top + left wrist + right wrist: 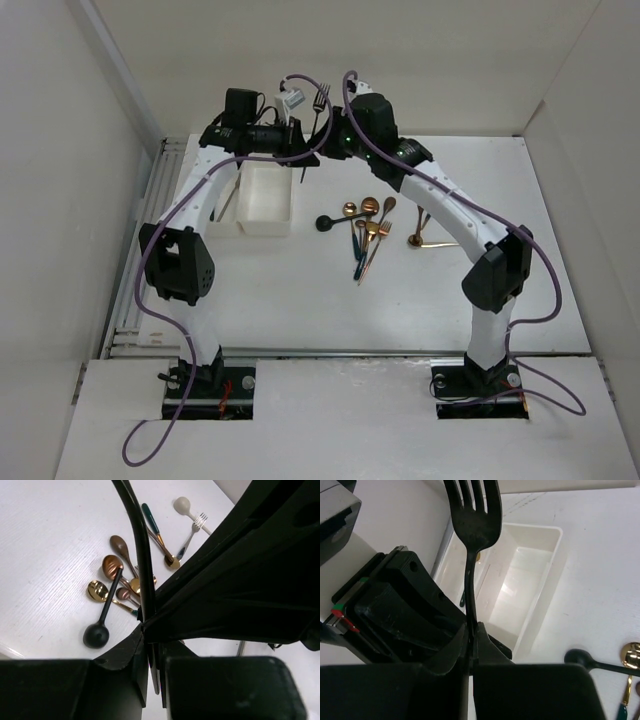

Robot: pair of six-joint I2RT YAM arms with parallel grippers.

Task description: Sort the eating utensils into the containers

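Black fork [472,520] handle pinched btwn L fingers [125,652] & R fingers [445,652], tines clear

black fork [472,525] tine tips cut off at top edge, left container [454,562] partly hidden behind the fork

Nothing legible in any of the three views: no lettering, brand, number or sign. The black fork [472,525] and the white trays [547,580] are plain on every face that shows. Any marking on the arm housings is too small to read.
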